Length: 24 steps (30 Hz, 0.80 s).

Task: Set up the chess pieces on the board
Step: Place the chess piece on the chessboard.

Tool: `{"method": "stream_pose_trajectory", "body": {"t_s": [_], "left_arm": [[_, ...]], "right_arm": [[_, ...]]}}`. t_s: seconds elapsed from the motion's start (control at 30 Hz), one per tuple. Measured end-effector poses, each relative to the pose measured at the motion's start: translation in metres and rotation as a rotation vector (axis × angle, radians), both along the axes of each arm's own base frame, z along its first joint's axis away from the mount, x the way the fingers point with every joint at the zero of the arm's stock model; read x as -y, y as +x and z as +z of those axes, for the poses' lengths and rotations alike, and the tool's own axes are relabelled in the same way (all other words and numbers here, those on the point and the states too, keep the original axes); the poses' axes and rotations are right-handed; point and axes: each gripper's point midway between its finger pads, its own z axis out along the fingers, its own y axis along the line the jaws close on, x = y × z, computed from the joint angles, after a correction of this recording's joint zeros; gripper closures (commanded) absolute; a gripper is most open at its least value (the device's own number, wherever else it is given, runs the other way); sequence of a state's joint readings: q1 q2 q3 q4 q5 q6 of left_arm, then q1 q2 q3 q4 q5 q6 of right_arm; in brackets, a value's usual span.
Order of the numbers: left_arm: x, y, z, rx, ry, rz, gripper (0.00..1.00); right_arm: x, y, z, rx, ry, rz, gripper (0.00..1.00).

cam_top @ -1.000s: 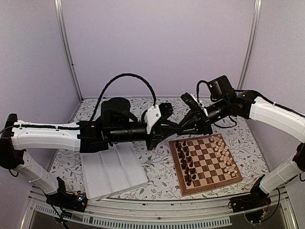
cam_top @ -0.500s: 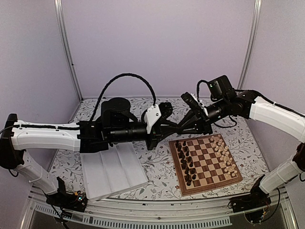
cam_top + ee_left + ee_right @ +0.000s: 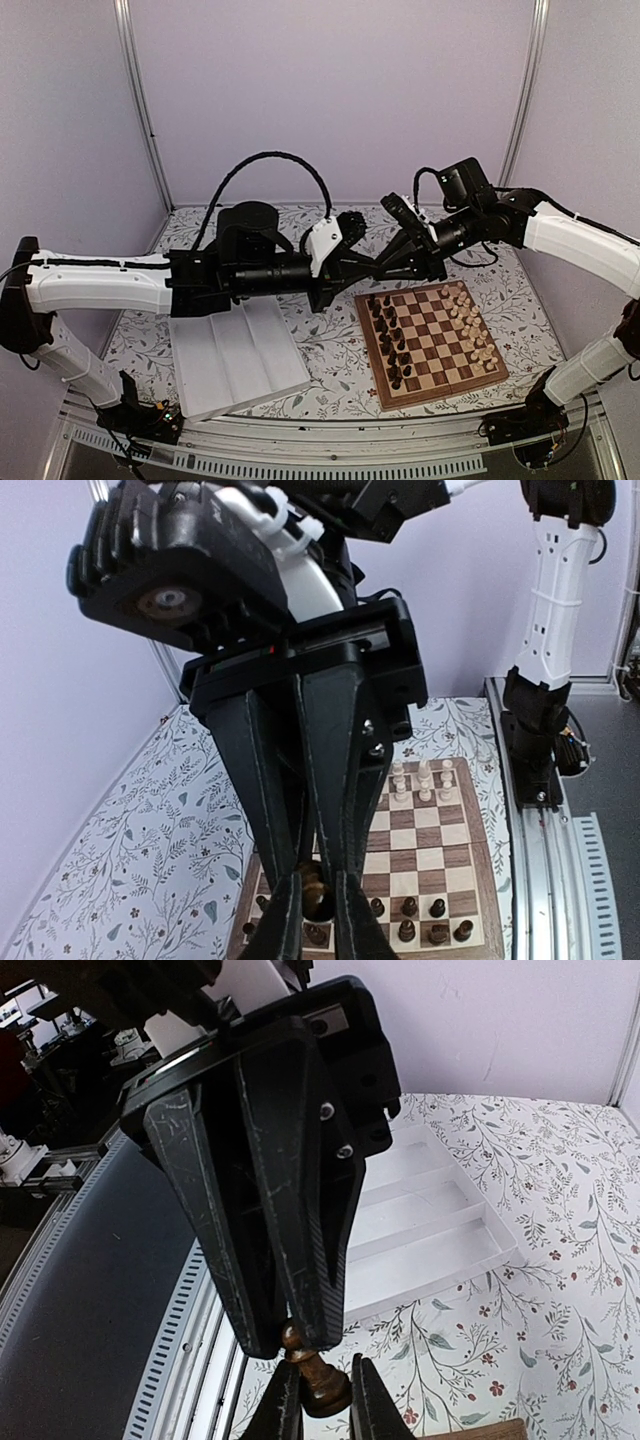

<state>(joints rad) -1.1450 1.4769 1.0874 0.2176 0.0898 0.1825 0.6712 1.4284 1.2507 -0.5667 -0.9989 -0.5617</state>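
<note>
My left tool (image 3: 312,900) pinches the head of a dark chess piece (image 3: 316,1388) in midair, and my right tool (image 3: 321,1366) clamps its body, just beyond the board's (image 3: 430,330) far-left corner, above the flowered worktop (image 3: 330,352).

Chessboard (image 3: 445,387) checkered light and dark brown, brown border; dark brown chessmen (image 3: 392,345); pale cream chessmen (image 3: 474,335); white ridged tray (image 3: 240,360); counter (image 3: 330,350) white, leaf-and-flower print.
</note>
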Motion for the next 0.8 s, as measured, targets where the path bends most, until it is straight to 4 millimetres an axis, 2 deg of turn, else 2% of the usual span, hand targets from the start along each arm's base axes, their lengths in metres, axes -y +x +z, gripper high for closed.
{"method": "stream_pose_trajectory", "body": {"t_s": [0.07, 0.13, 0.2, 0.23, 0.37, 0.5, 0.53, 0.57, 0.63, 0.8], "left_arm": [[0.001, 0.001, 0.0, -0.006, 0.004, -0.001, 0.91], [0.002, 0.002, 0.0, -0.013, 0.007, -0.001, 0.91], [0.004, 0.005, 0.001, -0.021, 0.018, 0.001, 0.92], [0.005, 0.006, 0.001, -0.021, 0.018, 0.003, 0.92], [0.013, 0.01, 0.005, -0.039, 0.043, -0.012, 0.92], [0.023, 0.007, 0.001, -0.068, 0.083, -0.05, 0.92], [0.025, 0.006, -0.002, -0.079, 0.098, -0.062, 0.92], [0.027, 0.005, -0.006, -0.088, 0.111, -0.07, 0.92], [0.032, 0.002, -0.015, -0.111, 0.147, -0.094, 0.92], [0.05, -0.009, -0.052, -0.16, 0.266, -0.158, 0.92]], "right_arm": [[0.001, 0.001, -0.001, -0.001, -0.003, -0.005, 0.82], [0.001, 0.002, -0.001, 0.005, -0.004, -0.008, 0.58], [0.002, 0.003, -0.003, 0.005, -0.014, -0.017, 0.43], [0.002, 0.004, -0.004, 0.009, -0.02, -0.024, 0.4], [0.019, 0.01, -0.013, 0.048, -0.061, -0.076, 0.37], [0.067, 0.024, -0.029, 0.072, -0.115, -0.201, 0.35], [0.085, 0.03, -0.034, 0.073, -0.131, -0.253, 0.35], [0.093, 0.028, -0.037, 0.079, -0.141, -0.267, 0.34], [0.124, 0.045, -0.04, 0.086, -0.149, -0.377, 0.34], [0.176, 0.082, -0.044, 0.073, -0.141, -0.611, 0.33]]}}
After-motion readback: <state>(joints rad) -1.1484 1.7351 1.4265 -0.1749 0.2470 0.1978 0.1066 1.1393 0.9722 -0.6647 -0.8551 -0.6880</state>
